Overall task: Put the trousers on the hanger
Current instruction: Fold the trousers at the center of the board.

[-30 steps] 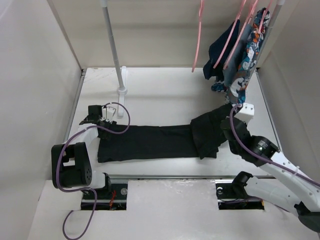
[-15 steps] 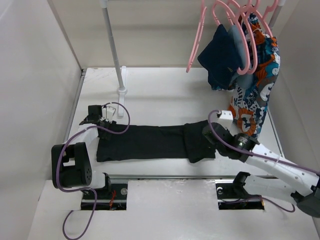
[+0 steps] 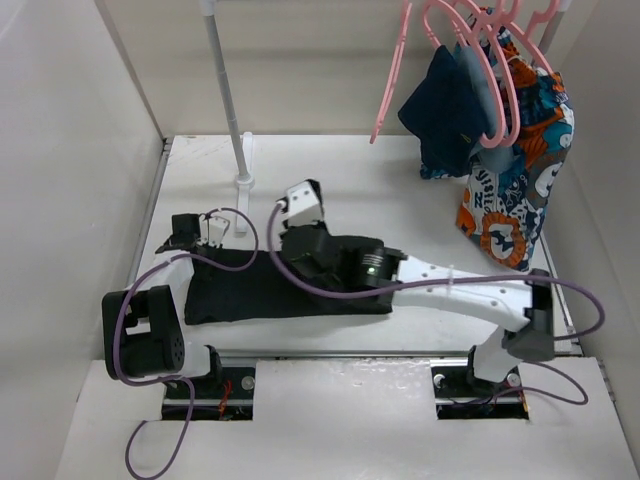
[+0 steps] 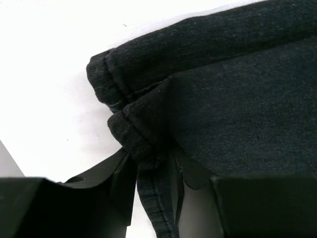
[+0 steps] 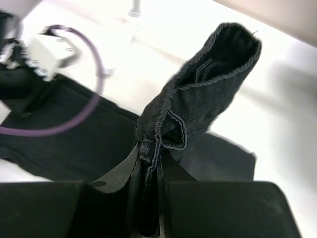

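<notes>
The trousers (image 3: 230, 295) are plain black, charcoal close up with matching stitching. The bare hanger (image 3: 389, 85) is pink, like the other hangers (image 3: 478, 60). The navy garment (image 3: 440, 105) is plain; the printed garment (image 3: 515, 190) mixes blue, orange and white. The bench (image 3: 380, 190) is white, the cables (image 3: 113, 335) purple.

Left gripper (image 4: 151, 166): partly open, closing; right gripper (image 5: 148, 163): closed.

Long black trousers (image 4: 233, 89): matt woven cloth, faintly rough, stitched hems. Thin pink hanger (image 3: 388, 90): smooth glossy plastic. White tabletop (image 3: 350, 190): smooth, slight sheen.
</notes>
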